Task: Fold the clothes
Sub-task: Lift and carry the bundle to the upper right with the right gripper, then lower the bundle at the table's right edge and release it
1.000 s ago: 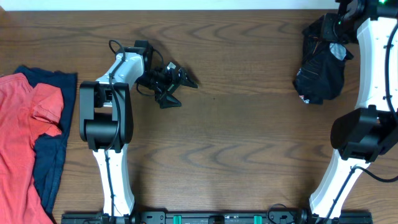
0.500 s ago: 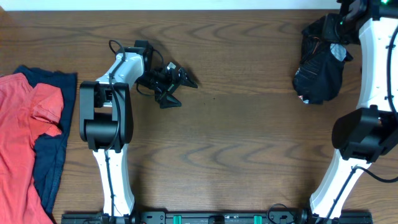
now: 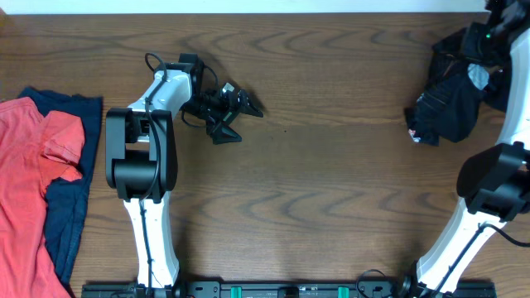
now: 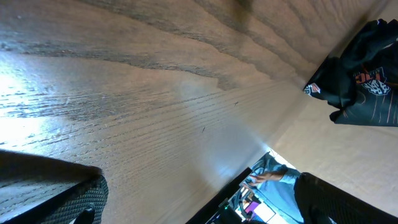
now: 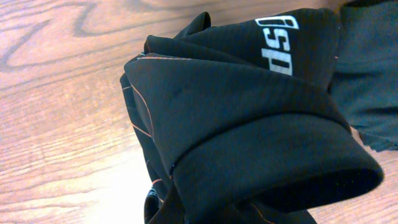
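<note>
Jersey (image 3: 447,112), thin black orange-lined fabric, hangs bunched from right gripper (image 3: 479,45), jaws apparently clamped, at far-right corner for spreading; left gripper (image 3: 234,113) idles, jaws apart.

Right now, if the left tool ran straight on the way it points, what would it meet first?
Probably only bare table: the left tool points right, low over the wood. The black jersey is far along, seemingly off its line; depth is unclear.
</note>
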{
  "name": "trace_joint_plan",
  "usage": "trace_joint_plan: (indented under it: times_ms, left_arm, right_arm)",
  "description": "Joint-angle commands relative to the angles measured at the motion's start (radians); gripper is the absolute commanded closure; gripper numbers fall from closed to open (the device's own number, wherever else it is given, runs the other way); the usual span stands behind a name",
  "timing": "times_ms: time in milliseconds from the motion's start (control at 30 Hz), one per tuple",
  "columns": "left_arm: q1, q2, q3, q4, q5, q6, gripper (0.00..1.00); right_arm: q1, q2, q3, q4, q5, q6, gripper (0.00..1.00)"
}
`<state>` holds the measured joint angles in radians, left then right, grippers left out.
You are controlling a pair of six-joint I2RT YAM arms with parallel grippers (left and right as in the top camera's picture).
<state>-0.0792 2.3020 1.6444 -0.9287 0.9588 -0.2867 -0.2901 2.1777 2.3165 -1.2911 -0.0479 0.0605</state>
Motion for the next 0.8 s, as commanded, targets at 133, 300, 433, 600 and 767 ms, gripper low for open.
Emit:
trace_joint_plan:
  times_ms: [133,300,433,600,767]
  left_arm:
    - [-0.001,0.069,-0.038,0.022,-0.137,0.031,0.02]
    - [-0.004,0.069,-0.038,0.021,-0.137,0.031,0.02]
    - [-0.016,0.069,-0.038,0.022,-0.137,0.031,0.02]
    - [-0.049,0.069,-0.038,0.049,-0.137,0.031,0.02]
    - [-0.096,0.069,-0.038,0.11,-0.137,0.029,0.02]
  right_arm:
    - [-0.045,0.001,0.004,0.002,-0.031,0.0,0.99]
    - [-0.105,0.001,0.004,0.027,-0.031,-0.014,0.99]
    - [-0.183,0.003,0.004,0.042,-0.041,-0.025,0.99]
    - [-0.293,0.019,0.004,0.062,-0.122,-0.019,0.99]
    - [-0.381,0.074,0.004,0.061,-0.091,-0.014,0.99]
